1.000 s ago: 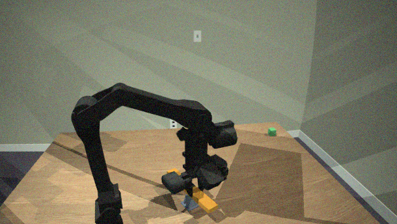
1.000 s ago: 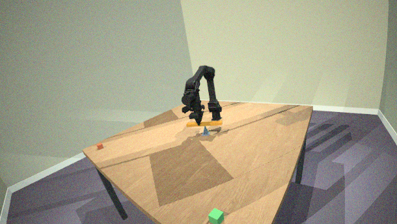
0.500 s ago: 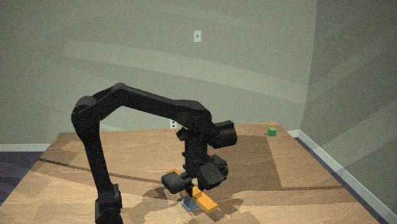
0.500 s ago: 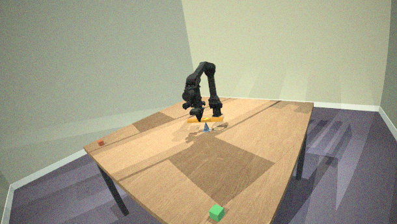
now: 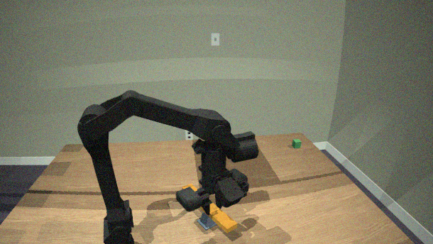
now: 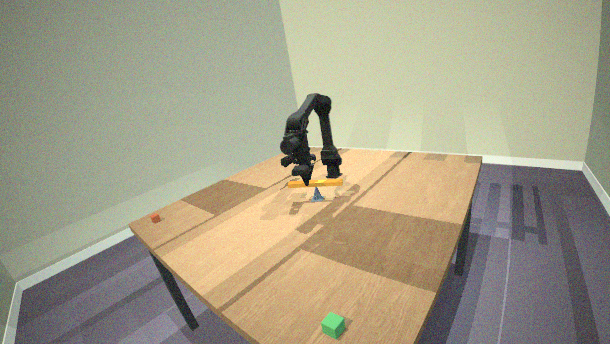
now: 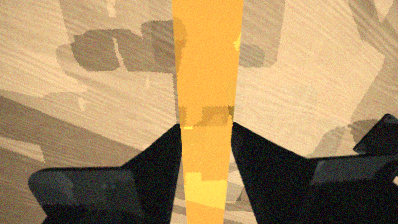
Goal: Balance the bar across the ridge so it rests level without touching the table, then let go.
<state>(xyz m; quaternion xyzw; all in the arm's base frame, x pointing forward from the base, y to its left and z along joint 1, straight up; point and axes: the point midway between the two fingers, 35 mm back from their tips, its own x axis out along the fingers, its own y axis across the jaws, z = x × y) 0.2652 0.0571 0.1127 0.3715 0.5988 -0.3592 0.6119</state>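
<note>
While clamped in the gripper [image 5: 206, 206], the orange bar [image 6: 316, 183] hangs above the ridge [image 6: 317, 195].

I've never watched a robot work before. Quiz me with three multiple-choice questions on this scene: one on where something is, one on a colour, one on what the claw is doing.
1. Where is the orange bar?
A. Flat on the floor
B. Above the small blue-grey ridge
C. Beside the green cube

2. What colour is the little cube near the table's left edge in the exterior view?
A. Red
B. Yellow
C. Purple

3. What is the gripper doing?
A. Open, holding nothing
B. Shut on a cube
C. Shut on the bar

Answers:
1. B, the exterior view shows the bar roughly level over the ridge's tip, off the table.
2. A, it reads red against the wood.
3. C, in the wrist view both dark fingers press the bar's sides.
</note>
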